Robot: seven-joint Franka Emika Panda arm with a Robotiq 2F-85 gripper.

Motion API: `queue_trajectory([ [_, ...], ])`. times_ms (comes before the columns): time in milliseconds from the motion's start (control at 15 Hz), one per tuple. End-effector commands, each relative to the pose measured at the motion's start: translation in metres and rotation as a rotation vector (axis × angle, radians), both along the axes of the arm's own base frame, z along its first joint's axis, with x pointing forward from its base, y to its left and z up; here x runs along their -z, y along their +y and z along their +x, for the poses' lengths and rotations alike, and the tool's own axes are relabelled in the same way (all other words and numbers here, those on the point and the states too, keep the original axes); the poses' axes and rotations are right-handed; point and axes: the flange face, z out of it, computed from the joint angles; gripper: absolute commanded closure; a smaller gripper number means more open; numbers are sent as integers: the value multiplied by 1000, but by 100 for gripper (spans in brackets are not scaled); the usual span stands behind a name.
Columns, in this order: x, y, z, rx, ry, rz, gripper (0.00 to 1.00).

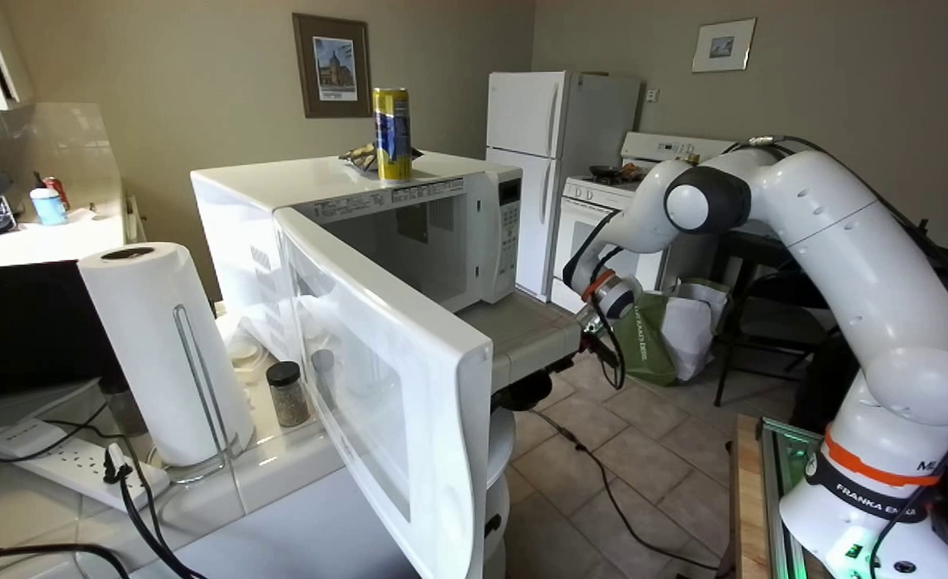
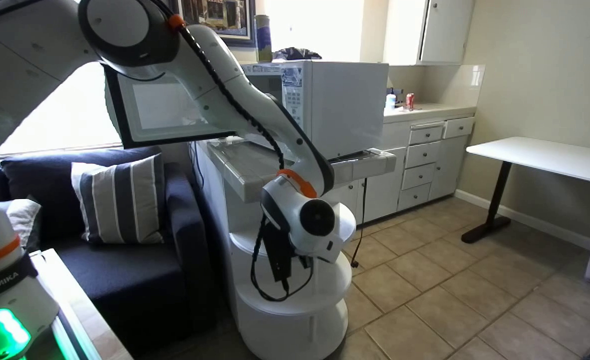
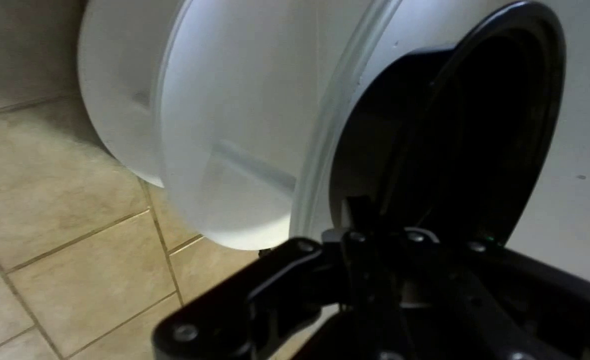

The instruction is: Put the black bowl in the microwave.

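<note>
The white arm reads FRANKA EMIKA. Only the wrist view looks into the round black bowl (lower than the boxy white microwave), the black gripper closed on its wall

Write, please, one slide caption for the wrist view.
Wrist view: the gripper closed on the near side of the black bowl, with rounded white shelves and tiled floor alongside.

We see a smooth, glossy bowl, a shiny microwave door, a matt paper roll on the left, a metal can, a cloth cushion and dull floor tiles.
</note>
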Motion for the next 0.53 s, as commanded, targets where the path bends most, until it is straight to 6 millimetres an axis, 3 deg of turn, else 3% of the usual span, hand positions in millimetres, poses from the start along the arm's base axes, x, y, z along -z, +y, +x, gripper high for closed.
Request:
queue_trajectory([
  [0, -42, -22, -40, -52, 67, -34, 98],
  [200, -78, -34, -70, -180, 123, -50, 98],
  [467, -117, -31, -103, -371, 214, -75, 98],
])
